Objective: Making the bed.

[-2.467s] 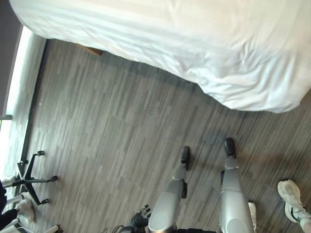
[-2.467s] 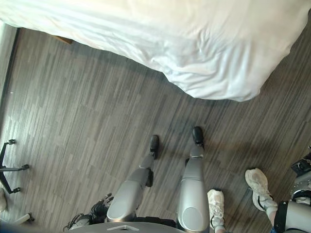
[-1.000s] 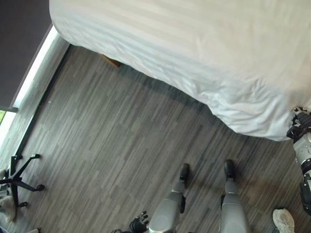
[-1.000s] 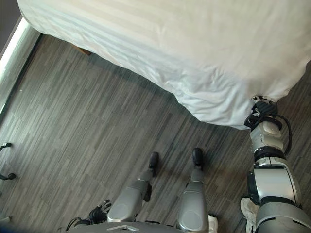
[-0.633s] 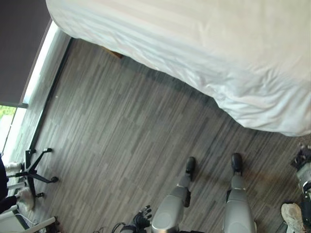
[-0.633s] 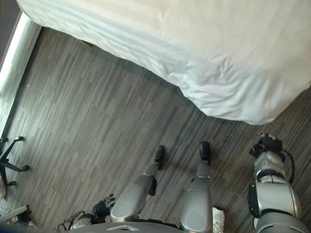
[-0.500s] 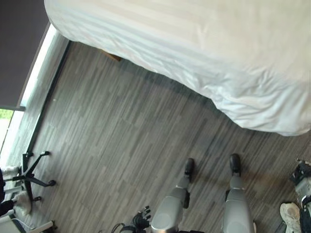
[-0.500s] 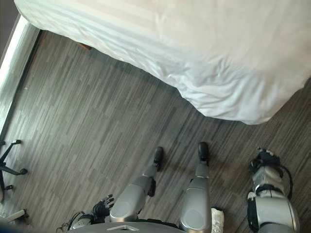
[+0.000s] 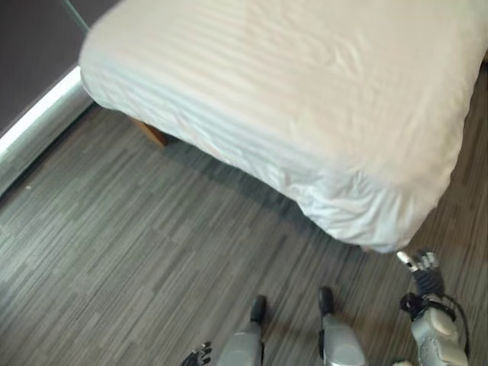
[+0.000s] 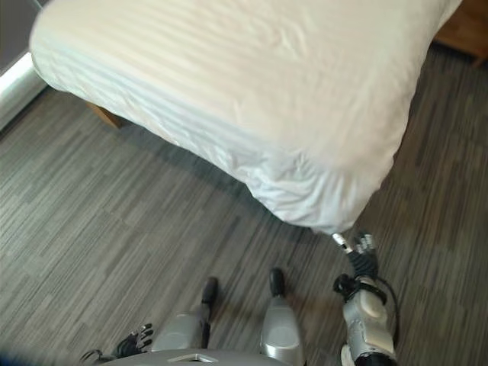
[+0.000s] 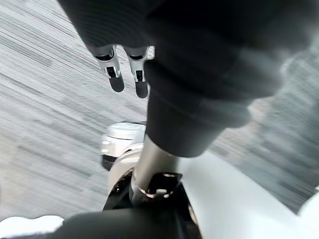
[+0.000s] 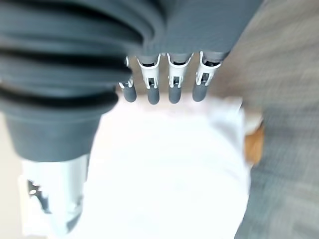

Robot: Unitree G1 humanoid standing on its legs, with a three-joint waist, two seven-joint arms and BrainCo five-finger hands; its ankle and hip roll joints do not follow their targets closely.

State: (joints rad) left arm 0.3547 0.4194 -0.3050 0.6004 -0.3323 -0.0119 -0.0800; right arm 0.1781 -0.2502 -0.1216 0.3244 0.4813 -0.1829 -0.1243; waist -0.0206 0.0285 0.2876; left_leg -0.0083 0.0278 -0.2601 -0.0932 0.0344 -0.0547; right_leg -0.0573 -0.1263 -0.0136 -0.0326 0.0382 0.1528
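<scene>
While right hand [image 10: 358, 250] hovers just below bed corner, fingers straight, holding nothing.
White duvet [image 9: 305, 99] spread over bed [image 10: 229, 84], bunched and wrinkled at near corner [image 10: 305, 202], draping toward grey wood-plank floor [image 9: 114, 259]. Right hand just beside that corner, apart from cloth; fingers [image 12: 172, 87] extended toward white fabric. Left hand [image 10: 137, 337] low, well away from bed, above floor, fingers [image 11: 115, 74] relaxed, empty. Wooden bed leg [image 9: 155, 136] under left end of near side.
</scene>
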